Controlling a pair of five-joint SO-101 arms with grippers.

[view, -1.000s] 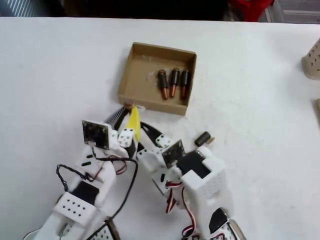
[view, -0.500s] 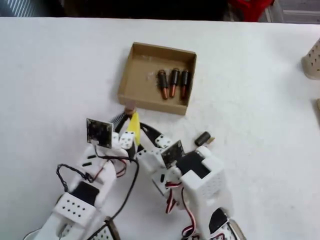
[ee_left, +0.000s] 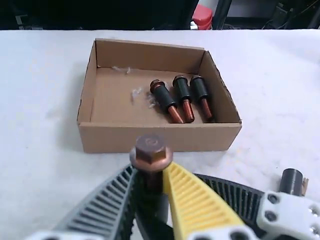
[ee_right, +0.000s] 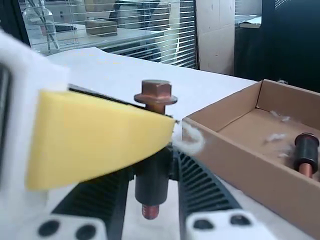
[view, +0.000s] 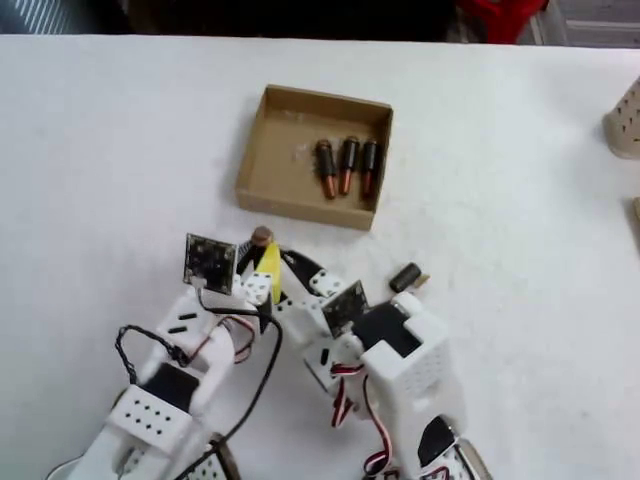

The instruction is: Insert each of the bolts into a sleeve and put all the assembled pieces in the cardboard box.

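My left claw (ee_left: 150, 172) pinches a copper-headed bolt (ee_left: 151, 152) upright just under its head, on the near-edge side of the cardboard box (view: 300, 205). My right claw (ee_right: 152, 167) closes narrow on the black sleeve (ee_right: 150, 187) round the bolt's shank. Three assembled pieces (view: 347, 165) lie in the box; a spare sleeve (view: 405, 277) lies on the bench (view: 520, 150) nearby.

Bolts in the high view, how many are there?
4. Left bolt, middle bolt and right bolt lie sleeved, side by side in the cardboard box. The fourth bolt stands upright in the left gripper. The loose sleeve might hide another.
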